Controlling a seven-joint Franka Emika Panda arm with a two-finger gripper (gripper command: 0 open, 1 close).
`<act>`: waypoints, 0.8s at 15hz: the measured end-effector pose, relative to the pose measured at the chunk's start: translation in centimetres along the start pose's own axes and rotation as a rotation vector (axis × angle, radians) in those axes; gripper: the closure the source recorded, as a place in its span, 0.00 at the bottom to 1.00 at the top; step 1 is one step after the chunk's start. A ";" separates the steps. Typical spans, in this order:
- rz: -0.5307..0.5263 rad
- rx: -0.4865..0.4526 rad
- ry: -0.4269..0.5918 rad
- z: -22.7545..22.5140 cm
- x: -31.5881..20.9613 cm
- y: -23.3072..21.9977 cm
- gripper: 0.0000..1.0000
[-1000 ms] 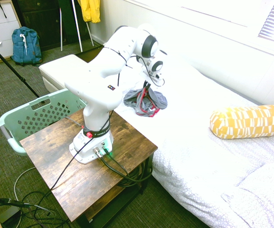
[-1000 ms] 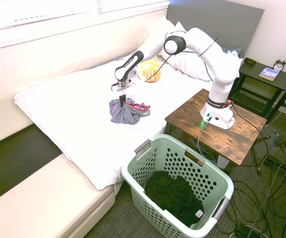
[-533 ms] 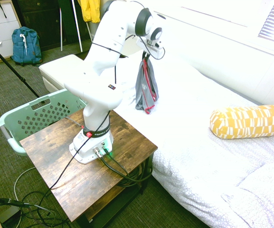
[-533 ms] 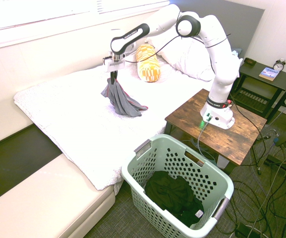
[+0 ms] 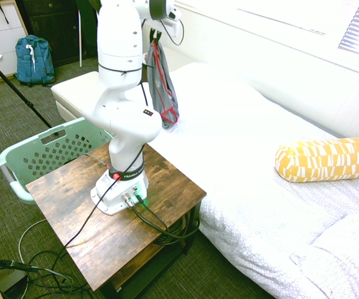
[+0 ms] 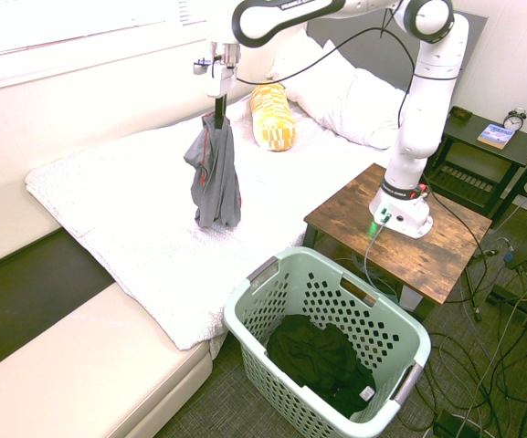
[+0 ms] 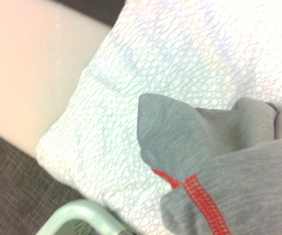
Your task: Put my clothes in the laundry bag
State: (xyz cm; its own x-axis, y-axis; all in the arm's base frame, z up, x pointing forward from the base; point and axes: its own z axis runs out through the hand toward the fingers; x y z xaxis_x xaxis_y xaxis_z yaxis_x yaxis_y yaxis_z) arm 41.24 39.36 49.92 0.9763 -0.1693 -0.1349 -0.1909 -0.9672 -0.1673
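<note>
The clothes (image 6: 216, 178), a soft grey knit garment with red stitched trim, hang in a long limp fold from the tool (image 6: 218, 94), which is clenched on their top edge, above the white quilted bed (image 6: 144, 228). The laundry bag (image 6: 336, 351), a mint-green plastic basket with perforated walls, stands on the carpet beside the wooden tabletop (image 6: 446, 251), with dark cloth inside.

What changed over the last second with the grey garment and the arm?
The tool, already shut on the grey garment, rose high and swung toward the foot of the bed. The garment left the bedspread, where it lay crumpled, and now hangs free above it. The laundry basket with the dark clothing inside, the yellow pillow and the wooden table stayed put.
</note>
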 end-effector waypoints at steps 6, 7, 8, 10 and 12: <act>-0.204 -0.130 0.007 0.5 -27.2 0.5 1.00; -0.228 -0.148 0.002 0.9 -31.1 1.9 1.00; -0.249 -0.161 0.004 1.2 -34.4 3.6 1.00; -0.265 -0.189 0.036 2.8 -37.9 6.6 1.00; -0.257 -0.220 0.031 4.8 -38.1 7.6 1.00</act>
State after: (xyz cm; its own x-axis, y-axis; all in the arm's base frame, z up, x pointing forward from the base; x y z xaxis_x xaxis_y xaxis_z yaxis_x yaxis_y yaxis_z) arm 2.08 39.40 49.09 0.9929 0.0830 -0.0851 0.0852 -0.9961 0.0231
